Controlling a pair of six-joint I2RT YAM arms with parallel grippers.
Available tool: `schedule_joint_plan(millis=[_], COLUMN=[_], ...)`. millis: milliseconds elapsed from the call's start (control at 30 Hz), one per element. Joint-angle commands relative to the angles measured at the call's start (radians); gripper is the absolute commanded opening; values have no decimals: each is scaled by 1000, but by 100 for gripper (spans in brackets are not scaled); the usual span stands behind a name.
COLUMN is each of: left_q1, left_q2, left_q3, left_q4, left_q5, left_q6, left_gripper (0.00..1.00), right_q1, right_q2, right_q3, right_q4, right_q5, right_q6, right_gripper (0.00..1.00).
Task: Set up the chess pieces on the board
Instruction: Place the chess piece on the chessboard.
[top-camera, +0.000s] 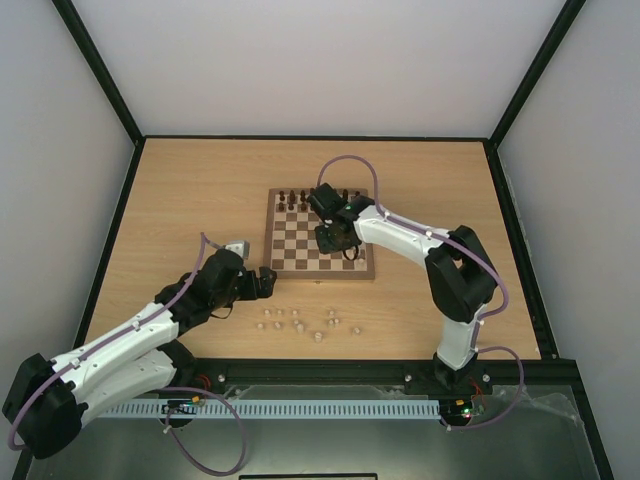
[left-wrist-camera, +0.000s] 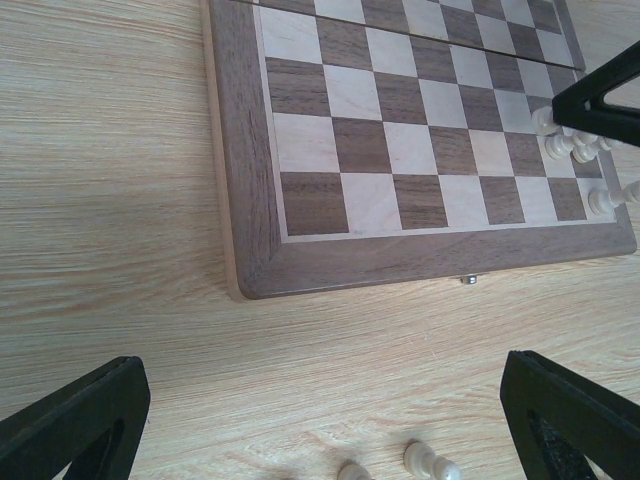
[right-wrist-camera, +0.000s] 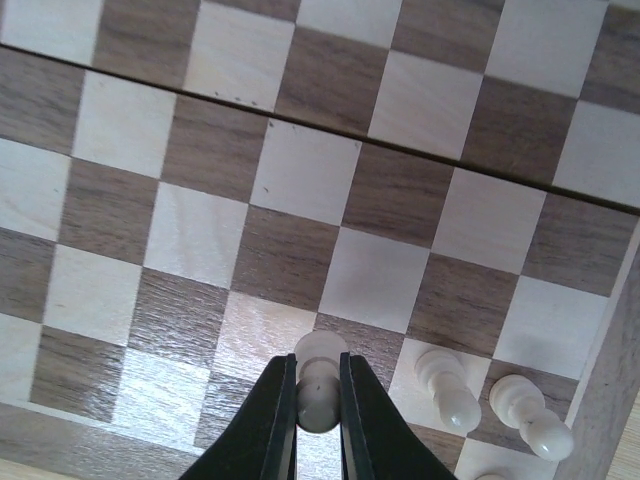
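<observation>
The board (top-camera: 300, 262) lies mid-table, its brown border (left-wrist-camera: 250, 200) close in the left wrist view. My right gripper (right-wrist-camera: 318, 362) is shut on a pale pawn (right-wrist-camera: 319, 400) over the squares (right-wrist-camera: 300, 170) near the board's front right corner. Two more pale pawns (right-wrist-camera: 448, 390) stand just right of it. In the top view the right gripper (top-camera: 335, 238) hangs over the board's right half. Several loose pale chess pieces (top-camera: 300, 322) lie on the table in front of the board. My left gripper (top-camera: 262, 280) is open beside the board's front left corner, with nothing between its fingers (left-wrist-camera: 70, 420).
Dark pieces (top-camera: 300, 197) line the board's far rows. A small metal clasp (left-wrist-camera: 467, 279) sticks out of the board's near edge. The right arm's black fingers (left-wrist-camera: 600, 100) show at the right edge of the left wrist view, beside pale pieces (left-wrist-camera: 560, 140) standing on the board.
</observation>
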Motion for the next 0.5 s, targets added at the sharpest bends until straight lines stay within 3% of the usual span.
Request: schedule_joint_plan(millis=[0,467], left_q1=[5,6], left_q2=[1,5], left_q3=[12,8], left_q4=[-1,4], left_q5=[-3,0], left_q6=[7,7], left_gripper=[99,99], right_q1=[-5,-8], right_q2=[27,55], right_q3=[16,-12], right_q4=[-73,-71], right_q5=[14,18], right_q6=[-24,-27], right_gripper=[6,9])
